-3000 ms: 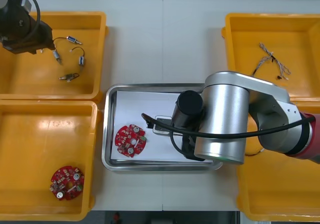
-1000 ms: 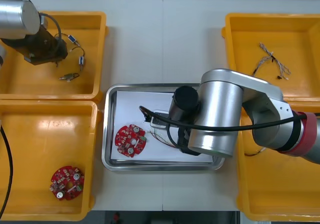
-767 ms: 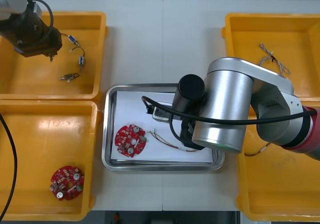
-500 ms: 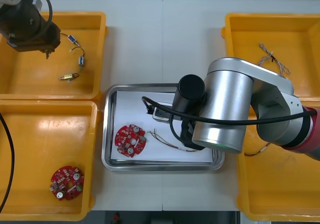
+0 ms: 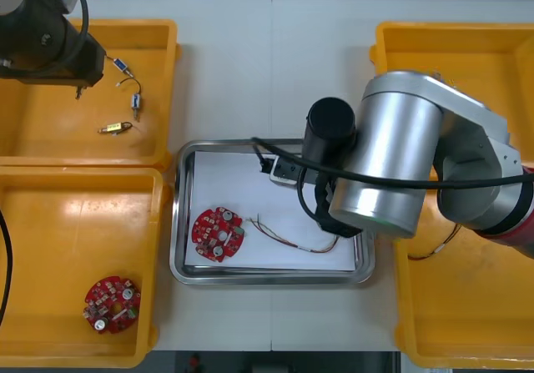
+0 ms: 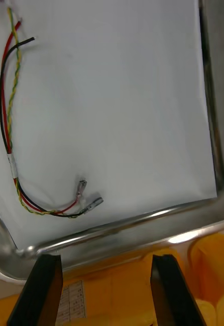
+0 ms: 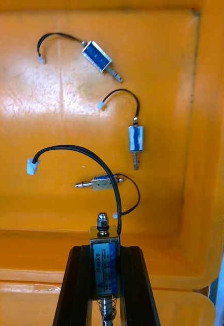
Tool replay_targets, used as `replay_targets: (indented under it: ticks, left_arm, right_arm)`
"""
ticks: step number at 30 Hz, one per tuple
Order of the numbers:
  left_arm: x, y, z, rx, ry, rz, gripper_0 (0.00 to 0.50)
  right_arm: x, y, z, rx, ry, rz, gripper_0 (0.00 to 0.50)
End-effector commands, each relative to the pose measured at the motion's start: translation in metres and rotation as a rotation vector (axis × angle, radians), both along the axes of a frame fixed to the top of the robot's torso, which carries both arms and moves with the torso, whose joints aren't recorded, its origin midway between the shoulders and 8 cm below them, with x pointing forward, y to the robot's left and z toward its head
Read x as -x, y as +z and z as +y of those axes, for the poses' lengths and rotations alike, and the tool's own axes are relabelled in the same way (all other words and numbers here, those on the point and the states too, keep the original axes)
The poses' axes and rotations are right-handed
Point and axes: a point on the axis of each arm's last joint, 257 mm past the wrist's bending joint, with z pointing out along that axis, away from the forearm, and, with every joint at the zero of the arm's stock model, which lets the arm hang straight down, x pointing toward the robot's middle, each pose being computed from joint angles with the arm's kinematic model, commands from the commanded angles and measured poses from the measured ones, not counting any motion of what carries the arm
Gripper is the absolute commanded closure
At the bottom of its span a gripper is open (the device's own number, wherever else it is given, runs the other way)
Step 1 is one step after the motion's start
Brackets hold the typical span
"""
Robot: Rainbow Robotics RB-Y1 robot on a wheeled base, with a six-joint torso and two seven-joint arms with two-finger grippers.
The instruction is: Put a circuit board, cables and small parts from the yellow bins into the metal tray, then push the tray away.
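Light table (image 5: 275, 73) carries yellow bins (image 5: 50, 223) at each side of the metal tray (image 5: 177, 223). The left gripper (image 7: 108, 253) hangs over the far left bin (image 7: 40, 117), its fingers clamped on a small metal part (image 7: 106, 247) whose black lead arcs away. Three other small metal parts (image 7: 136, 140) lie on the bin floor beyond the fingertips. The right gripper (image 6: 104, 265) hovers above the tray's rim, fingers wide apart and empty. The red, yellow and black cable (image 6: 10, 153) rests on the white liner just beyond them. By my reading, a circuit board (image 5: 219, 234) and one cable are in. The held part has yet to reach the tray, and the push is not yet done.
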Motion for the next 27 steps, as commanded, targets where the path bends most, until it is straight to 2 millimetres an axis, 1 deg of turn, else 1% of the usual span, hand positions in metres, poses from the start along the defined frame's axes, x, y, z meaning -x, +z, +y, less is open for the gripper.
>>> replay_targets:
  ticks: [1, 5, 8, 9, 11, 12, 14, 15, 17, 18, 20, 21, 22, 23, 24, 26, 27]
  left_arm:
    - [0.008, 0.015, -0.026, 0.096, 0.012, -0.049, 0.499]
    - [0.014, 0.014, -0.052, 0.130, -0.009, -0.049, 0.499]
    - [0.020, 0.006, -0.080, 0.134, -0.058, -0.037, 0.500]
    - [0.021, 0.005, -0.085, 0.132, -0.067, -0.036, 0.500]
    - [0.025, -0.001, -0.105, 0.139, -0.105, -0.024, 0.500]
    - [0.026, -0.003, -0.110, 0.140, -0.113, -0.022, 0.500]
    - [0.031, -0.009, -0.131, 0.147, -0.149, -0.010, 0.500]
    - [0.033, -0.011, -0.135, 0.145, -0.157, -0.006, 0.500]
    - [0.039, -0.021, -0.154, 0.136, -0.193, 0.015, 0.500]
    - [0.041, -0.024, -0.158, 0.132, -0.201, 0.021, 0.500]
    - [0.050, -0.039, -0.172, 0.116, -0.228, 0.050, 0.500]
    - [0.052, -0.042, -0.174, 0.113, -0.231, 0.055, 0.500]
    - [0.057, -0.051, -0.179, 0.107, -0.242, 0.072, 0.499]
    - [0.061, -0.061, -0.180, 0.101, -0.244, 0.091, 0.500]
    - [0.064, -0.066, -0.181, 0.097, -0.246, 0.101, 0.500]
    - [0.073, -0.085, -0.180, 0.076, -0.248, 0.135, 0.500]
    - [0.075, -0.091, -0.180, 0.069, -0.247, 0.145, 0.499]
  right_arm:
    - [-0.005, 0.039, 0.008, -0.065, 0.043, -0.034, 0.000]
    - [-0.011, 0.057, 0.006, -0.119, 0.027, -0.043, 0.000]
    - [-0.018, 0.075, -0.001, -0.173, 0.000, -0.051, 0.000]
    - [-0.019, 0.079, -0.002, -0.181, -0.005, -0.056, 0.000]
    - [-0.024, 0.092, -0.008, -0.211, -0.026, -0.076, 0.000]
    - [-0.025, 0.096, -0.011, -0.215, -0.028, -0.085, 0.000]
    - [-0.029, 0.109, -0.020, -0.231, -0.048, -0.114, 0.000]
    - [-0.030, 0.111, -0.022, -0.232, -0.053, -0.120, 0.000]
    - [-0.034, 0.120, -0.036, -0.236, -0.080, -0.132, 0.000]
    - [-0.035, 0.122, -0.038, -0.239, -0.087, -0.136, 0.000]
    - [-0.040, 0.129, -0.052, -0.244, -0.120, -0.146, 0.000]
    - [-0.041, 0.131, -0.056, -0.244, -0.128, -0.147, 0.000]
    - [-0.044, 0.134, -0.063, -0.248, -0.148, -0.149, 0.000]
    - [-0.046, 0.137, -0.069, -0.251, -0.163, -0.152, 0.000]
    - [-0.048, 0.139, -0.073, -0.253, -0.173, -0.154, 0.000]
    - [-0.054, 0.146, -0.085, -0.264, -0.214, -0.166, 0.000]
    - [-0.057, 0.149, -0.090, -0.268, -0.228, -0.172, 0.000]
